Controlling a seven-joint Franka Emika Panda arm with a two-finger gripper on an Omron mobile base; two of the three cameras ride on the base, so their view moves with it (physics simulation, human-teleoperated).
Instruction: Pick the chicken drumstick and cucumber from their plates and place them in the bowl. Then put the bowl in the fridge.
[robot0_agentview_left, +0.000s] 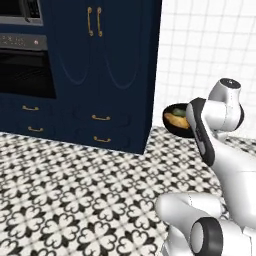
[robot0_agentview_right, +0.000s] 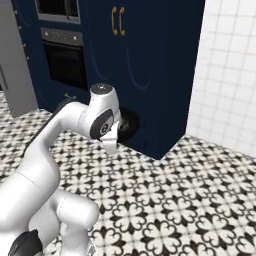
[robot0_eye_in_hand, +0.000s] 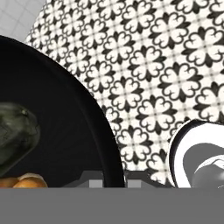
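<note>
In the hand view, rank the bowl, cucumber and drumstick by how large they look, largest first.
1. Bowl: its black rim and inside span most of the left half.
2. Cucumber: a dark green lump inside the bowl, cut off by the left edge.
3. Drumstick: a small golden sliver shows at the bottom, so its full size is unsure.

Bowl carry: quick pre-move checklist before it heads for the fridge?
1. Cucumber in the bowl: ok.
2. Chicken drumstick in the bowl: ok, at the hand view's lower edge.
3. Bowl off the floor, held up by the arm: ok in the left base view.
4. Gripper's hold on the rim: cannot tell, fingertips hidden.
5. Fridge door open: cannot tell; only a grey edge shows at far left.
</note>
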